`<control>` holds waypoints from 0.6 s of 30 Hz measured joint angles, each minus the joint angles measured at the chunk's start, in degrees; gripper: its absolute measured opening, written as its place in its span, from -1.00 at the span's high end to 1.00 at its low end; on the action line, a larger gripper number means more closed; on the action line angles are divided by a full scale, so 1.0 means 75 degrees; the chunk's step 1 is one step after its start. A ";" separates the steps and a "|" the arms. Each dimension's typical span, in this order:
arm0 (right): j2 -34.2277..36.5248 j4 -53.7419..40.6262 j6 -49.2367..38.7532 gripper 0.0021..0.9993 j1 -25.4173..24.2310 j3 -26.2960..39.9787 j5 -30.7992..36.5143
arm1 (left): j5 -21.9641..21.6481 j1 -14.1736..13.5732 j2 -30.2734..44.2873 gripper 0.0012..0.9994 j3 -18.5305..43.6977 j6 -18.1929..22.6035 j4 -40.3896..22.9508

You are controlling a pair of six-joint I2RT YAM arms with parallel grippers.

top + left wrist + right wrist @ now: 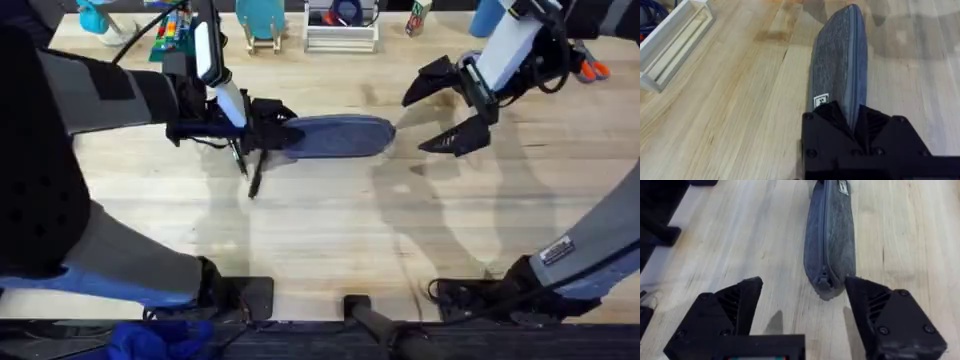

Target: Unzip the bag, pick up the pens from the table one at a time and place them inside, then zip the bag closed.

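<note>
The blue-grey bag (pixel 340 136) lies lengthwise across the middle of the table (pixel 330 230), its zipper closed. My left gripper (pixel 268 130) is shut on the bag's left end; in the left wrist view the bag (pixel 840 60) runs away from the clamped fingers (pixel 830 120). My right gripper (pixel 452 108) hangs open just off the bag's right end, touching nothing. Between its spread fingers (pixel 885 310) in the right wrist view are that end of the bag (pixel 830 235) and the zipper pull (pixel 824 281). Dark slim pens (pixel 254 180) lie just in front of the left gripper, partly hidden by it.
A white rack (pixel 340 30) and a teal stand (pixel 262 25) sit along the far edge. Orange-handled scissors (pixel 595 68) lie at the far right. A white tray (pixel 670 45) stands beside the bag in the left wrist view. Bare wood stretches in front of the bag.
</note>
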 joint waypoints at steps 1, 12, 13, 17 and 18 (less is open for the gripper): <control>0.0000 0.0003 0.0002 -0.99 0.0010 0.0000 0.0010 | 0.0000 0.0000 0.0000 0.92 0.0000 0.0000 0.0000; 0.0094 0.1271 0.1507 -0.99 0.0188 0.0000 0.0408 | 0.0000 0.0000 0.0000 0.92 0.0000 0.0000 0.0000; 0.0126 0.1334 0.1629 -0.99 0.0224 0.0000 0.0427 | 0.0000 0.0000 0.0000 0.92 0.0000 0.0000 0.0000; 0.0215 0.1436 0.1986 -0.99 0.0340 0.0000 0.0526 | 0.0000 0.0000 0.0000 0.92 0.0000 0.0000 0.0000; 0.0216 0.1440 0.2066 -0.99 0.0359 0.0000 0.0546 | 0.0000 0.0000 0.0000 0.92 0.0000 0.0000 0.0000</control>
